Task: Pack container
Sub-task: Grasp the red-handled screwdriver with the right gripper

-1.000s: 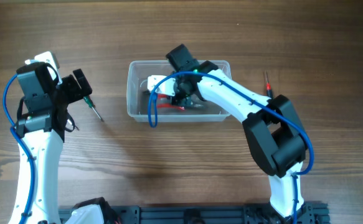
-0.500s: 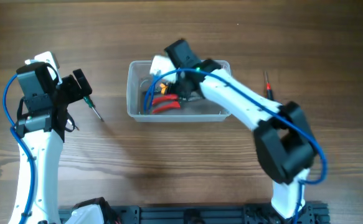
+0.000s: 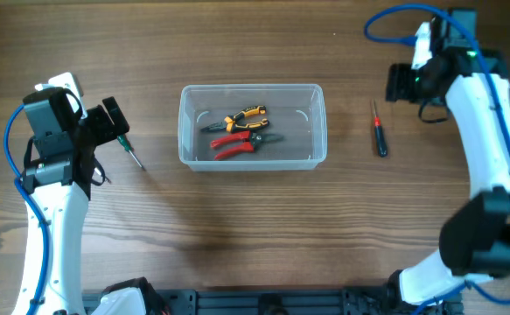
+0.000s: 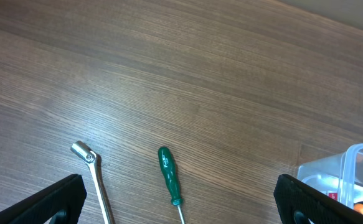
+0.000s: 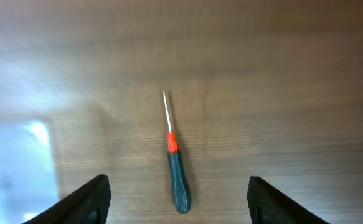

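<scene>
- The container (image 3: pixel 252 89) is seen on the wooden table (image 3: pixel 237 227), between the two arms. Orange-handled pliers (image 3: pixel 244 116) and red-handled pliers (image 3: pixel 237 144) are laid close together inside it.
- To its right, apart from it, a red-collared screwdriver (image 3: pixel 378 133) is laid on the wood.
- Just beyond that, the right gripper (image 3: pixel 401 83) is held partly open, with nothing grasped.
- To the container's left, a green screwdriver (image 3: pixel 131 154) is laid beside a metal wrench (image 4: pixel 95 180).
- Next to them, the left gripper (image 3: pixel 113 122) is spread wide and empty.

Soft even light, faint shadows; right wrist view blurred, container (image 5: pixel 19 155) a pale smear.
</scene>
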